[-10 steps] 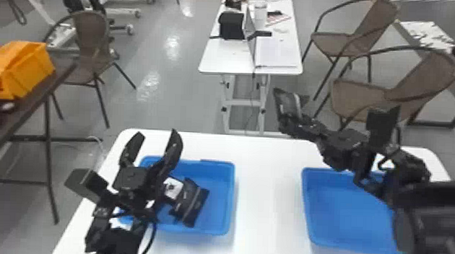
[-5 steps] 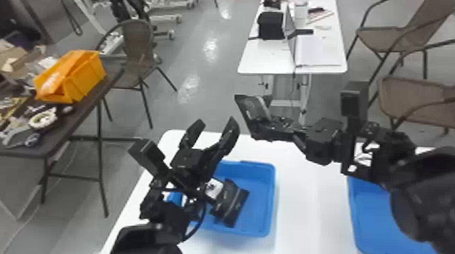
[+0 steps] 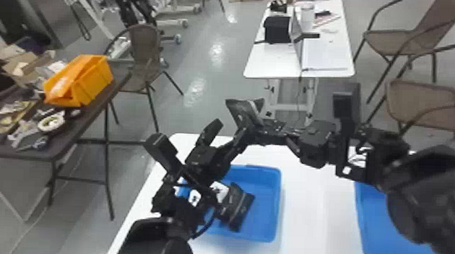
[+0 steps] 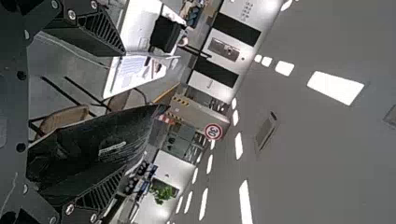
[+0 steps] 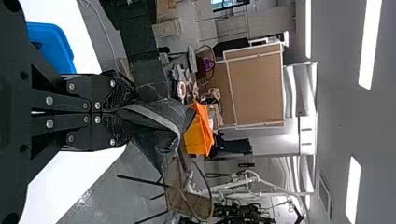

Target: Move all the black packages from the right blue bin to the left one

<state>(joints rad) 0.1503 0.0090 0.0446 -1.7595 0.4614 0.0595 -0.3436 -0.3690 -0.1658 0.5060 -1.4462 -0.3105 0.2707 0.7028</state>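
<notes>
My right gripper (image 3: 261,129) is shut on a black package (image 3: 242,112), held above the table just right of the left gripper's fingers. In the right wrist view, the right gripper (image 5: 127,112) pinches the dark package (image 5: 161,123) at one end. The left gripper (image 3: 227,136) is raised over the left blue bin (image 3: 276,202), fingers spread. From the left wrist view, the left gripper (image 4: 122,112) stands open and the package (image 4: 100,142) overlaps its lower finger; contact is unclear. Another black package (image 3: 236,210) lies in the left bin. The right blue bin (image 3: 361,216) is partly behind the right arm.
Both bins stand on a white table (image 3: 313,225), with bare tabletop between them. A dark side table (image 3: 89,120) at the left carries an orange bin (image 3: 91,80). Farther back are a white desk (image 3: 276,65) and brown chairs (image 3: 419,99).
The head view has swung toward the left. My right gripper has carried its package leftward, from well apart to close beside the left gripper, which stays open over the left bin.
</notes>
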